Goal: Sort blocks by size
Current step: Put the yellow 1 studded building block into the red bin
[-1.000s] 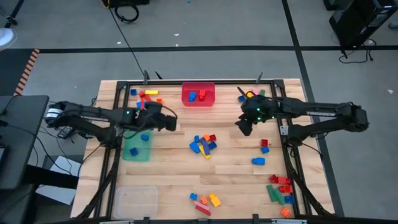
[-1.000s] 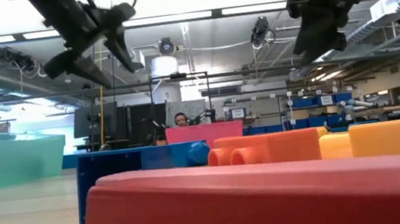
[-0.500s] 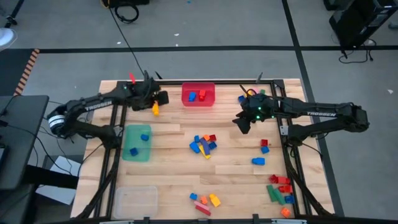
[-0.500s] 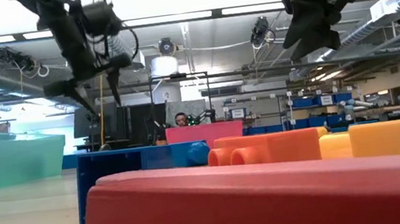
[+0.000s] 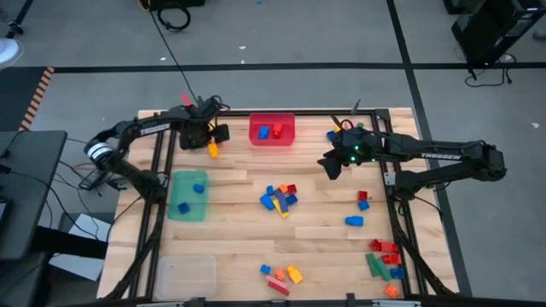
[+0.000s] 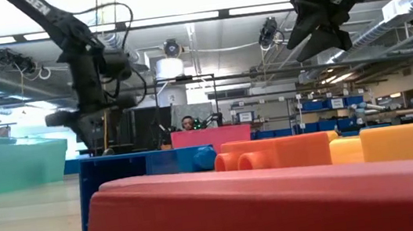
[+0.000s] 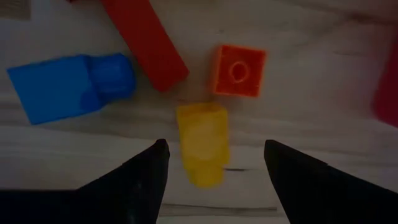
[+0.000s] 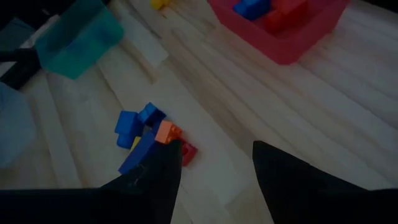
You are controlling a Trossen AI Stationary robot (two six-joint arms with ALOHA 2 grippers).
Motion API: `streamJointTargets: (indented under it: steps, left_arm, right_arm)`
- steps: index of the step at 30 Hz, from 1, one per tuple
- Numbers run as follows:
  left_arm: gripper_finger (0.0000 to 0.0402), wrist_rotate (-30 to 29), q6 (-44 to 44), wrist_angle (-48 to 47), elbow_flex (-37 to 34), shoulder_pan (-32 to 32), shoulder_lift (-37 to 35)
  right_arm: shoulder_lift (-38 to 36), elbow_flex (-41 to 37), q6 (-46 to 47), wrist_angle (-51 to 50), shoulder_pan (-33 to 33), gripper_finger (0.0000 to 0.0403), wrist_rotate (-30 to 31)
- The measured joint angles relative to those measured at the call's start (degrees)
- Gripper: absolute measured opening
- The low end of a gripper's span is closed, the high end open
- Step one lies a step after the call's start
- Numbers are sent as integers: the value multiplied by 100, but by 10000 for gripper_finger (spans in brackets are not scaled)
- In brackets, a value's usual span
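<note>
My left gripper [image 5: 208, 141] [image 7: 214, 155] hangs open over the far-left group of blocks, fingers pointing down. A yellow block [image 7: 202, 142] lies on the table in line with the gap between its fingers; I see no touch. Beside that block lie a small orange block [image 7: 239, 70], a long red block [image 7: 146, 40] and a blue block [image 7: 71, 84]. My right gripper [image 5: 328, 166] [image 8: 214, 152] stands open and holds nothing, raised above the table right of the red bin [image 5: 272, 136]. Ahead of it lies the centre pile of blocks [image 5: 279, 197].
The red bin holds a blue and a red block. A green bin [image 5: 181, 205] at the left holds two blue blocks. A clear bin [image 5: 185, 275] sits near left. More blocks lie near centre [image 5: 281, 275], near right [image 5: 384, 256], at the right [image 5: 354, 221] and far right [image 5: 334, 134].
My left gripper has swung from beside the green bin toward the table's far edge, to the far-left group of blocks. It has sunk, turned and tipped to point down. My right gripper has stayed in place and turned a little.
</note>
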Motion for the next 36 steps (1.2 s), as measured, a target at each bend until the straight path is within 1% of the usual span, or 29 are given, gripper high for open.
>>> streamJointTargets:
  steps: [8,14,19,27,31,36]
  left_arm:
    - [270,197,321,-3,2,30,625]
    - [264,103,431,55,2,30,839]
    - [228,18,570,261,2,30,854]
    - [140,13,605,305,7,30,852]
    - [137,178,609,77,164,28,854]
    - [137,152,885,-490,965,-41,854]
  right_arm:
    - [2,0,147,-2,13,210,150]
    - [2,0,149,-2,15,210,154]
    - [2,0,151,-4,15,210,287]
    - [2,0,146,-4,15,210,301]
    - [2,0,144,-4,15,210,321]
    - [2,0,138,-6,13,210,324]
